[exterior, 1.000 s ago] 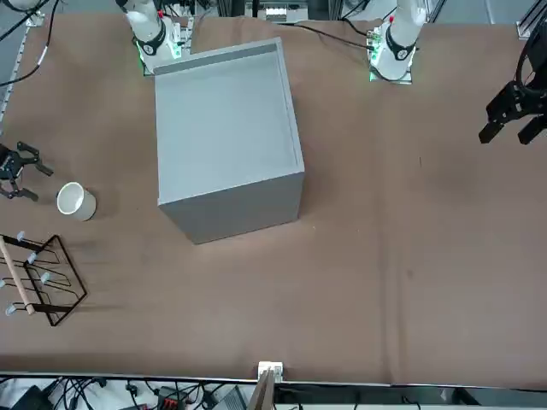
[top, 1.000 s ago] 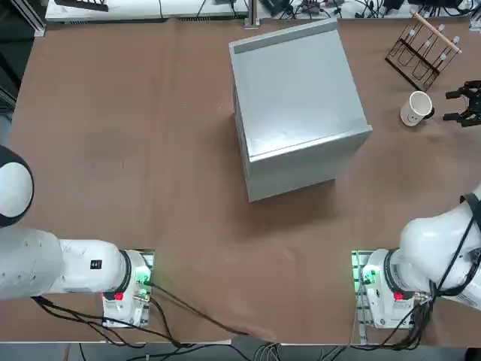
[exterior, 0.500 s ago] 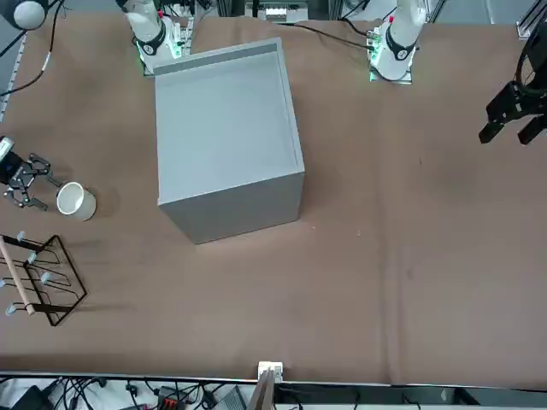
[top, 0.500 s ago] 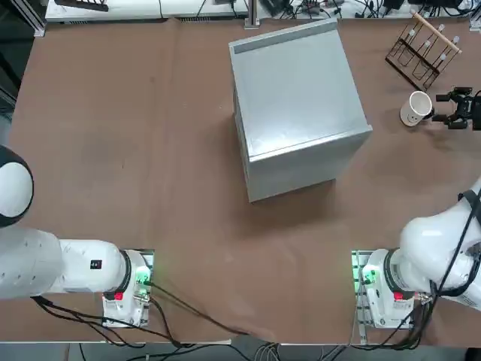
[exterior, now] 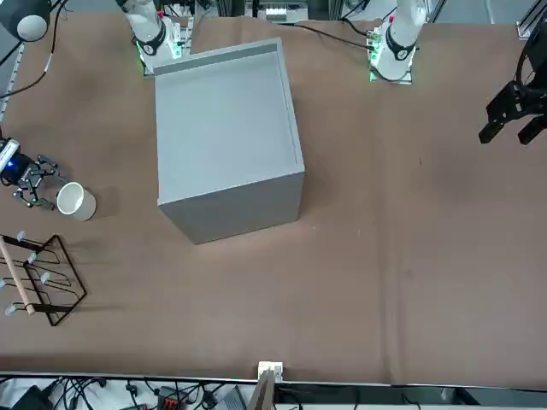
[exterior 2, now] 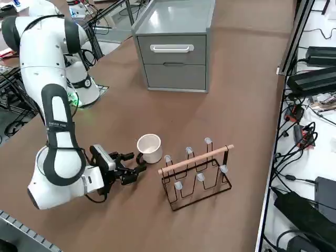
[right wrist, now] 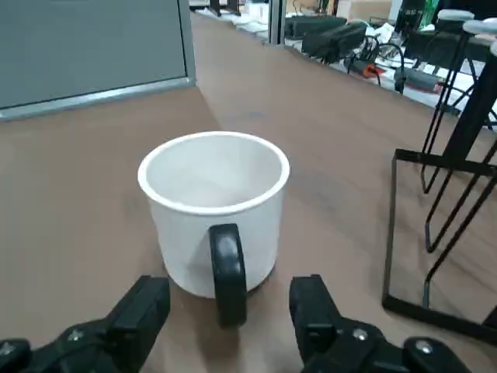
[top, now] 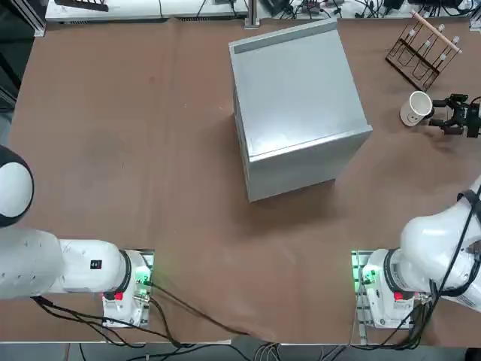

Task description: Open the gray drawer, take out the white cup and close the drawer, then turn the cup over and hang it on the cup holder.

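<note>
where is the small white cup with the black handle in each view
top view: upper right, beside the dark rack
front view: left side, above the rack
right side view: near centre, left of the rack
right wrist view: directly ahead of the open tool
shared landmark: large gray metal cabinet

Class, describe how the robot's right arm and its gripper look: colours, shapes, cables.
The right arm is white and rounded, with black bands at its joints and dark cables along it. Its right gripper is black, with two chunky fingers and small silvery screws.
</note>
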Available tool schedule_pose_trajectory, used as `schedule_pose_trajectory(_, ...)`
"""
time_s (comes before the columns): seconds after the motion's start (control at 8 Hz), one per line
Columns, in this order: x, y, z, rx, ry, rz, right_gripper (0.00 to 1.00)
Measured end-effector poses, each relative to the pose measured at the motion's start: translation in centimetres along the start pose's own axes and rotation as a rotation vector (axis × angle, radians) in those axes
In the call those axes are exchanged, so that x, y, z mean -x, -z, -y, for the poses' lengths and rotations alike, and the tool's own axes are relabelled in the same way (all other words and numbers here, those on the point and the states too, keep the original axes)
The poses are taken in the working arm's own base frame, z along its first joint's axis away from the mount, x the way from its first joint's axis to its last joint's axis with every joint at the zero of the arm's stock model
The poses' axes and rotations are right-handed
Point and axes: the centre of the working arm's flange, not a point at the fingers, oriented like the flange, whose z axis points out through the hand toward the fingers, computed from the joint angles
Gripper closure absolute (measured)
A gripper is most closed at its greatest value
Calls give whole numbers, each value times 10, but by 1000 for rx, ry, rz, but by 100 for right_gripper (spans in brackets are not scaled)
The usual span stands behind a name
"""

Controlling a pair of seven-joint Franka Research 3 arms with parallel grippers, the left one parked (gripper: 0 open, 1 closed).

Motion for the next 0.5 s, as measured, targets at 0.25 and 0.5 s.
schedule_pose_trajectory(0.25, 5, -9, -2, -2, -3, -74, 6)
schedule_pose_trajectory(0.5, 5, -15, -10, -17, 12, -104, 7)
